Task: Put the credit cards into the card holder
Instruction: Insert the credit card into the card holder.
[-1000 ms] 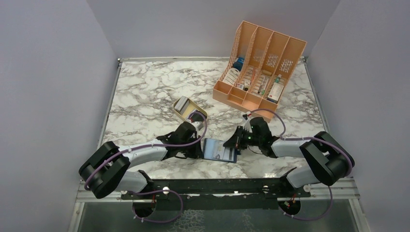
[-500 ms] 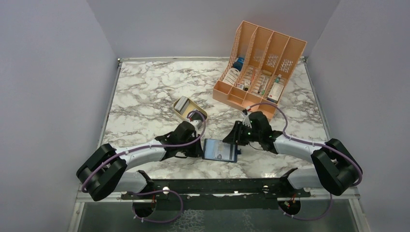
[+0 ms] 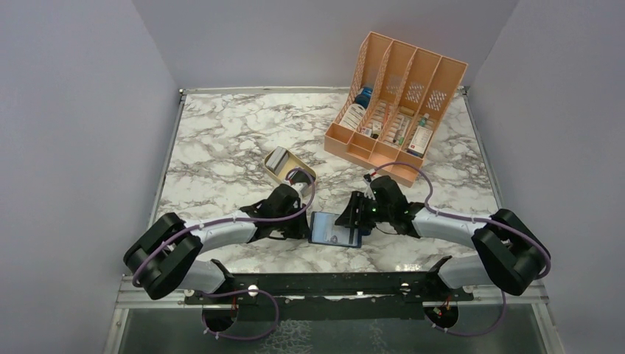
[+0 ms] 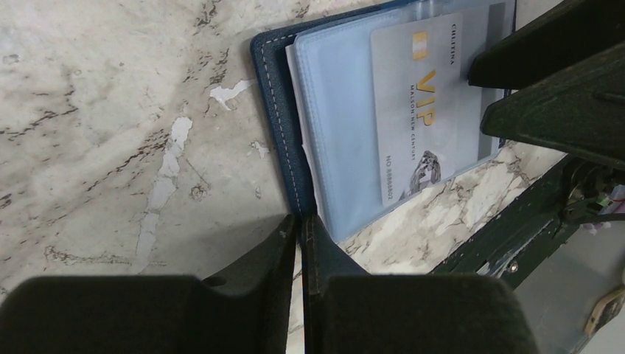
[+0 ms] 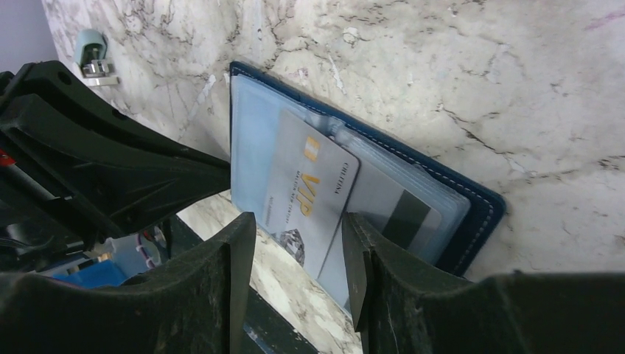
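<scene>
Lettering of VIP card [image 4: 416, 110] in card holder [image 4: 276, 110]: wrist views only.

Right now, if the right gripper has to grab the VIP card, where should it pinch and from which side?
Probably the VIP card by its short end with the diamond print, which lies between the fingers of the open right gripper. Come in low from that end: the card lies flat in the card holder, and the left gripper is shut on the holder's other side.
</scene>
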`<state>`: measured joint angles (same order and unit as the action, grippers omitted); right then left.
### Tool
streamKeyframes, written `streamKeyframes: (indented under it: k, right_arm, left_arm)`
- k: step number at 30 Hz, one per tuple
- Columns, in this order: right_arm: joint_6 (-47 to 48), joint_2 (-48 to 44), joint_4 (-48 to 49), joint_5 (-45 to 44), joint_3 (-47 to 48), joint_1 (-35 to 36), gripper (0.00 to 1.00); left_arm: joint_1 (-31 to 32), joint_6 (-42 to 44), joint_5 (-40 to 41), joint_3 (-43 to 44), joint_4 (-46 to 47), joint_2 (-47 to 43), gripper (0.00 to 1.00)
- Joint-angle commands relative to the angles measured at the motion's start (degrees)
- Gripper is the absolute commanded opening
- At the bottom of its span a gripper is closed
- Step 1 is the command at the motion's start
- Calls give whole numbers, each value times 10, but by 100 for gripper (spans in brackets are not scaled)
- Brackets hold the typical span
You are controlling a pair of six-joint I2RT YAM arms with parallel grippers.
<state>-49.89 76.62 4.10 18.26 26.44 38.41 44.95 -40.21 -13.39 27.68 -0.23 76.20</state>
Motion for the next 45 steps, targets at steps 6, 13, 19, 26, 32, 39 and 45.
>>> streamKeyframes:
  k: [6,13,19,26,32,39,45]
  right_arm:
    - [-15,55,31,-5,24,27,48]
    - [-30,82,89,19,24,40,48]
    - [-24,94,153,40,13,45,48]
    - [-17,81,167,28,6,46,48]
    - [-13,41,93,-23,13,46,49]
    - [18,-1,-4,-53,44,45,45]
    - [65,-64,-113,-118,78,46,46]
  left_arm:
    - [-2,6,-35,7,48,18,9]
    - [-2,-1,-46,2,60,15,8]
    - [-2,-2,-47,-2,62,14,8]
    - [-2,-1,-40,-1,52,10,8]
    - [-4,-4,-5,10,19,-16,11]
    - [-47,34,10,63,-45,-48,26]
    - [-110,127,23,145,-131,-40,34]
